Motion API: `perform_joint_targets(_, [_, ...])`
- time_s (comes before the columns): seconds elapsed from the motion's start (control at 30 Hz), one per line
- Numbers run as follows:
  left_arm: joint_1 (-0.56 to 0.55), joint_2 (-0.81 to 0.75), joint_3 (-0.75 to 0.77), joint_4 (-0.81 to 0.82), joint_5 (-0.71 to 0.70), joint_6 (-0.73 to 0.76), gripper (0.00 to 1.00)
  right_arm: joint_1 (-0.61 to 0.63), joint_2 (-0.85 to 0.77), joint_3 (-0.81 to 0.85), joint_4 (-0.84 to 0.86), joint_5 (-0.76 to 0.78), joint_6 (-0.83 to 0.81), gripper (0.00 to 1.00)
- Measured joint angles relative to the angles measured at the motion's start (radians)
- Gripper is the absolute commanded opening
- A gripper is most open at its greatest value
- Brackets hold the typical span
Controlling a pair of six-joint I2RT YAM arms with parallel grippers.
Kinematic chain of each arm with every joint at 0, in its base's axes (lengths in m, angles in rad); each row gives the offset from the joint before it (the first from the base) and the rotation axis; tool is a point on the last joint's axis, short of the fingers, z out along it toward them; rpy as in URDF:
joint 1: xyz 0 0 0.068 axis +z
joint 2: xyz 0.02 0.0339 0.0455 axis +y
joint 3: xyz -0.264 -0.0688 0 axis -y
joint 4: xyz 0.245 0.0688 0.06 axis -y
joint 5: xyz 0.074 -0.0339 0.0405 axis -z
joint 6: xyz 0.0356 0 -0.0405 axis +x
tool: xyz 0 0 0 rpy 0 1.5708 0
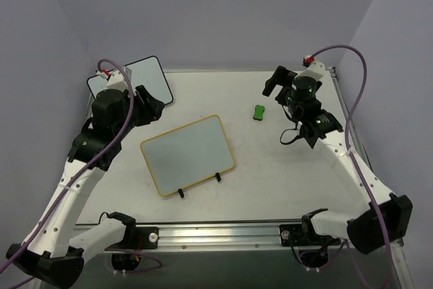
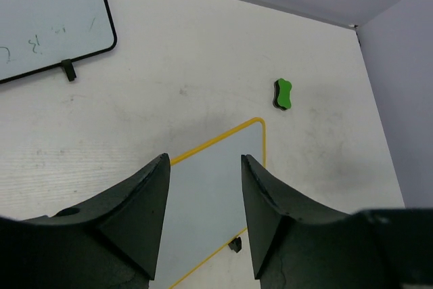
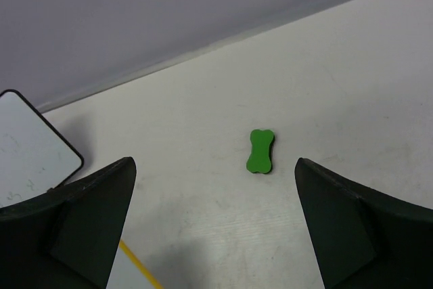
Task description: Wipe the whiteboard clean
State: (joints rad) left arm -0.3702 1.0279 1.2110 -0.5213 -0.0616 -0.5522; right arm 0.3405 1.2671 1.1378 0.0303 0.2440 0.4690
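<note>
The whiteboard [image 1: 187, 155] with a thin yellow frame and two black clip feet lies flat at the table's middle. I see no marks on its face. In the left wrist view it [image 2: 206, 208] shows between and below my fingers. A small green bone-shaped eraser [image 1: 258, 112] lies to its right rear, apart from it. My left gripper [image 1: 154, 107] is open and empty, held above the board's left rear corner [image 2: 204, 160]. My right gripper [image 1: 276, 84] is open wide and empty above the table, with the eraser [image 3: 260, 151] ahead between its fingers [image 3: 214, 162].
A black-framed whiteboard [image 1: 145, 79] with faint marks [image 2: 47, 18] sits at the back left. The table's metal rail [image 1: 223, 231] runs along the near edge. Purple walls close in the back and both sides.
</note>
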Motion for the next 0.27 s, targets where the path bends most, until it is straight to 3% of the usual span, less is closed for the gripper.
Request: perform_joint_targets(0.27, [0.000,-0.084,0.079,-0.067,-0.036,0.062,0.56,0.006,-0.225,-0.072,0.000,-0.002,-0.008,1.00])
